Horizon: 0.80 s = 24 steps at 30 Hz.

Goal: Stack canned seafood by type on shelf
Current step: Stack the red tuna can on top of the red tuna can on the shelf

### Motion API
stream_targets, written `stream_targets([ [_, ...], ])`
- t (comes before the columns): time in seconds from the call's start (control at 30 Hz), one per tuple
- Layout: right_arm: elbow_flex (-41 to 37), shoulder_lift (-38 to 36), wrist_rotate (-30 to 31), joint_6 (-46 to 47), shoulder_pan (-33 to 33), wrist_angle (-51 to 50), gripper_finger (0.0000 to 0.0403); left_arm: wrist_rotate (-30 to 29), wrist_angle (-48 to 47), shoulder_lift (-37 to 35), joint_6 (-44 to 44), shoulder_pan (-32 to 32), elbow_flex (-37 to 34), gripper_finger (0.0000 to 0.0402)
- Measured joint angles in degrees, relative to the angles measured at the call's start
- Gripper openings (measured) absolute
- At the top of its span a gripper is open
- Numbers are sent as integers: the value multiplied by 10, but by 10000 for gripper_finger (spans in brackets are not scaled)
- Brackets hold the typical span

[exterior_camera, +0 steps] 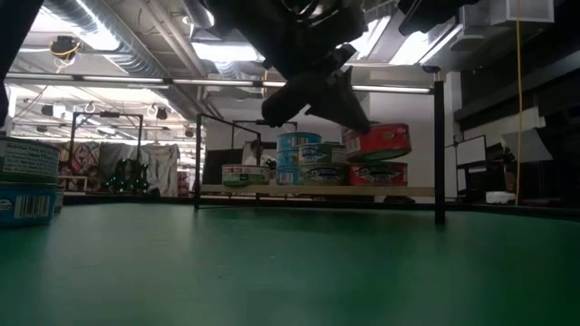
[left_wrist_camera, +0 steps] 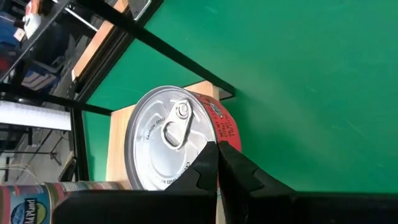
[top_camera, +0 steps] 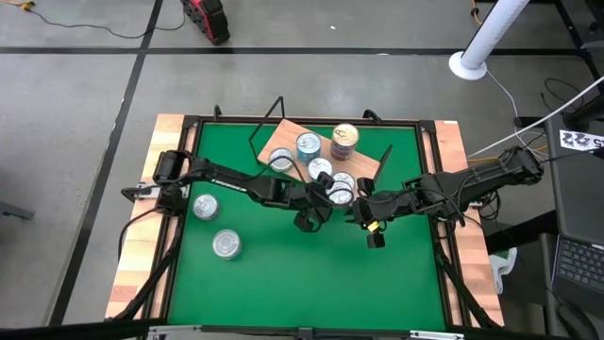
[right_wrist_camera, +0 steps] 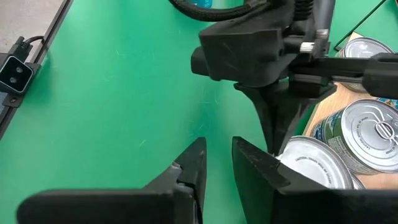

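- Your left gripper [left_wrist_camera: 219,163] pinches the rim of the red-sided silver-lidded flat round tin [left_wrist_camera: 177,140], holding it tilted over another red tin at the edge of the light-brown wooden shelf board [top_camera: 283,137].
- Your right gripper [right_wrist_camera: 217,163], fingers slightly parted and empty, waits just beside it.
- The tins should be rigid, fairly heavy and slick: grip across the sidewall, not the lid.
- More than two tins [top_camera: 205,205] remain on the green tabletop [top_camera: 283,274].
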Motion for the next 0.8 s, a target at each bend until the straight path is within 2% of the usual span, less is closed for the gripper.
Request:
stream_targets([
  [0.27, 0, 0, 0, 0, 0, 0, 79, 33, 54, 0, 1, 29, 0, 0],
  [0.8, 0, 0, 0, 0, 0, 0, 79, 80, 51, 11, 1, 67, 0, 0],
])
